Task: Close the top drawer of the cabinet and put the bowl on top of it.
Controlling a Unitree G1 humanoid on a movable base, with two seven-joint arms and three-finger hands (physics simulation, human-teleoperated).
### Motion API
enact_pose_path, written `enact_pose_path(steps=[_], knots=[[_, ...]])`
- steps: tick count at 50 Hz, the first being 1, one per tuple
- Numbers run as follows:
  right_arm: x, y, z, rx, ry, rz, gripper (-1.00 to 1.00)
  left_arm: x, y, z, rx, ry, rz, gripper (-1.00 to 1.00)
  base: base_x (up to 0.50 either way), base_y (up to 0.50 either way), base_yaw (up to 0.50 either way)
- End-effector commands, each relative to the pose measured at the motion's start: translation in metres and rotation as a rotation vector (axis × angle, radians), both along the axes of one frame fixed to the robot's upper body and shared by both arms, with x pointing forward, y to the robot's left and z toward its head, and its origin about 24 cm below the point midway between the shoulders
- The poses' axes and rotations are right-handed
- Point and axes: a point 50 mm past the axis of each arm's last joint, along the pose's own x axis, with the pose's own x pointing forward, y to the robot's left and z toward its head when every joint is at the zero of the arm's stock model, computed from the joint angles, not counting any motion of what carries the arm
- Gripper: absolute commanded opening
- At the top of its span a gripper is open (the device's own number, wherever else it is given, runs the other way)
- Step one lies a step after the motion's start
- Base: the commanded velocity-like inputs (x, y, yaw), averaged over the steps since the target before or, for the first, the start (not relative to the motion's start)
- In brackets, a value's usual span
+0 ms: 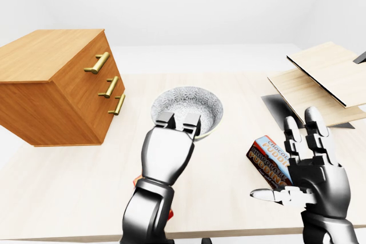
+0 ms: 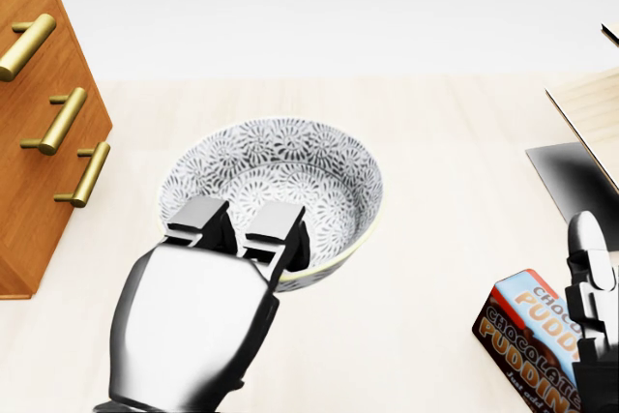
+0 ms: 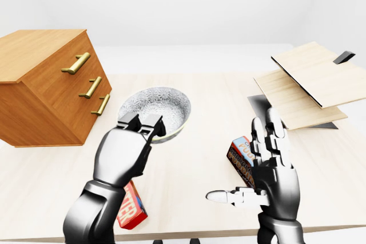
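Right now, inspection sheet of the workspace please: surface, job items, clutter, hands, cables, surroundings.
Surface: pale wooden table.
Job's things: cabinet at left, three drawer fronts look flush; bowl beside it, tilted.
Clutter: chocolate pudding box right of the bowl; red box low in the right-eye view; wooden boards stacked at right.
Hands: left hand shut on the bowl's near rim; right hand open, holding nothing.
Cables: nothing seen.
Surroundings: plain white room, nothing else seen.
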Motion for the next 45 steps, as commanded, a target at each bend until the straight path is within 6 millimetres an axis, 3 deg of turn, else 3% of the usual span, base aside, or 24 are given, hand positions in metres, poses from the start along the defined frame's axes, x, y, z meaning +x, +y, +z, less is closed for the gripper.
enact_pose_path(steps=[1, 9, 36, 45], knots=[[0.0, 0.001, -0.001, -0.004, 0.003, 0.003, 1.0, 0.002, 0.018, 0.03, -0.047, -0.043, 0.077, -1.0, 0.0, 0.0, 0.0], [0.001, 0.002, -0.002, -0.006, 0.003, 0.004, 1.0, 0.002, 0.027, 0.043, -0.053, -0.05, 0.121, -1.0, 0.0, 0.0, 0.0], [0.002, 0.004, -0.003, -0.009, 0.004, 0.007, 1.0, -0.003, 0.048, 0.104, -0.136, -0.378, 0.236, -1.0, 0.0, 0.0, 0.0], [0.001, 0.005, -0.003, -0.012, 0.007, 0.009, 1.0, -0.015, 0.052, 0.122, -0.152, -0.504, 0.279, -1.0, 0.0, 0.0, 0.0]])
